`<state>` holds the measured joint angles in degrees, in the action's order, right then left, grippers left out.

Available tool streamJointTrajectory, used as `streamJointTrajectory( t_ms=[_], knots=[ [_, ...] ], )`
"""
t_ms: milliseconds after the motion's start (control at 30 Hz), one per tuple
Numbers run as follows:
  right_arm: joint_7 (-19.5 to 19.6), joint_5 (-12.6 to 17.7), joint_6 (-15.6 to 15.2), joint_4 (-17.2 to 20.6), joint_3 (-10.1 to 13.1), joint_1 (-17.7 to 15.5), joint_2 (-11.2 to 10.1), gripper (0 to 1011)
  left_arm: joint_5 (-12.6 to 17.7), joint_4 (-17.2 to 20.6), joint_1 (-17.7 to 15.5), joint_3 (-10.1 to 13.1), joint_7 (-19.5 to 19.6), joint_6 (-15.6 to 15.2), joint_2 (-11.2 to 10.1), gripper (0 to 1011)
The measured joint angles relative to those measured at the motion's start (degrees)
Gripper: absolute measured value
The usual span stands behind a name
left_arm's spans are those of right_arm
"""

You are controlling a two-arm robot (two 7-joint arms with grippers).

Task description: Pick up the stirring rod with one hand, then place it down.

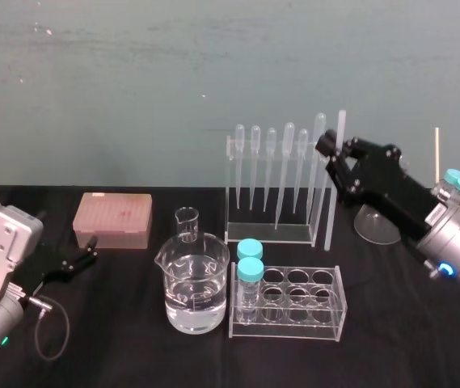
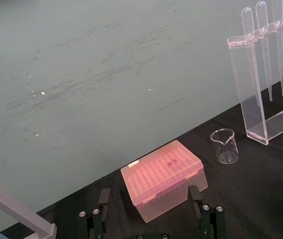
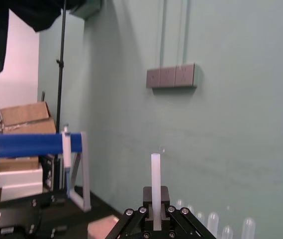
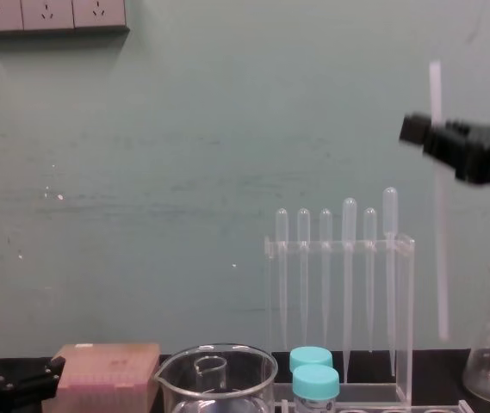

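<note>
The stirring rod (image 1: 330, 217) is a thin whitish stick held nearly upright just right of the pipette rack (image 1: 268, 233). My right gripper (image 1: 332, 151) is shut on it near its upper part. In the chest view the stirring rod (image 4: 439, 224) hangs with its lower end above the table, and the right gripper (image 4: 434, 136) reaches in from the right. The right wrist view shows the stirring rod (image 3: 155, 181) rising from between the right gripper's (image 3: 156, 219) fingers. My left gripper (image 1: 90, 249) rests open at the table's left, facing a pink tip box (image 2: 162, 177).
A beaker of water (image 1: 193, 293) and a small empty beaker (image 1: 187, 223) stand mid-table. A clear tube rack (image 1: 298, 305) holds two blue-capped tubes at the front. A glass flask (image 1: 373, 223) sits behind my right arm. The pink tip box (image 1: 112, 219) lies at the left.
</note>
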<state>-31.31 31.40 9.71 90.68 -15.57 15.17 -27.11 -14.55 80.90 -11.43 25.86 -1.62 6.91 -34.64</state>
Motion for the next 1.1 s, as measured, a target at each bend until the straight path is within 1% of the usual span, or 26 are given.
streamJointTrajectory(
  t_ms=[67, 100, 200, 300, 333, 467, 600, 733, 1100],
  knots=[
    [-0.3, -0.06, 0.09, -1.45, -0.52, -0.05, 0.1, 71, 0.0, 0.0, 0.0, 0.0, 0.0, 0.0, 0.0, 1000],
    [-0.3, -0.06, 0.09, -1.45, -0.52, -0.05, 0.1, 70, 0.0, 0.0, 0.0, 0.0, 0.0, 0.0, 0.0, 1000],
    [-0.94, -0.12, 1.07, -4.2, -1.25, -0.06, 0.83, 71, 0.0, 0.0, 0.0, 0.0, 0.0, 0.0, 0.0, 1000],
    [-1.54, 0.13, 1.74, -5.7, -1.53, 0.14, 1.41, 70, 0.0, 0.0, 0.0, 0.0, 0.0, 0.0, 0.0, 1000],
    [-2.11, 0.52, 2.29, -6.77, -1.74, 0.43, 1.9, 70, 0.0, 0.0, 0.0, 0.0, 0.0, 0.0, 0.0, 1000],
    [-3.44, 1.2, 3.59, -9.04, -2.24, 1.4, 2.99, 70, 0.0, 0.0, 0.0, 0.0, 0.0, 0.0, 0.0, 1000],
    [-4.25, 0.98, 4.46, -11.22, -3.06, 2.73, 3.95, 70, 0.0, 0.0, 0.0, 0.0, 0.0, 0.0, 0.0, 1000],
    [-4.6, -0.09, 4.65, -13.5, -4.24, 4.2, 4.62, 70, 0.0, 0.0, 0.0, 0.0, 0.0, 0.0, 0.0, 1000],
    [-4.64, -1.7, 4.07, -17.63, -5.63, 6.16, 5.64, 70, 0.0, 0.0, 0.0, 0.0, 0.0, 0.0, 0.0, 1000]
  ],
)
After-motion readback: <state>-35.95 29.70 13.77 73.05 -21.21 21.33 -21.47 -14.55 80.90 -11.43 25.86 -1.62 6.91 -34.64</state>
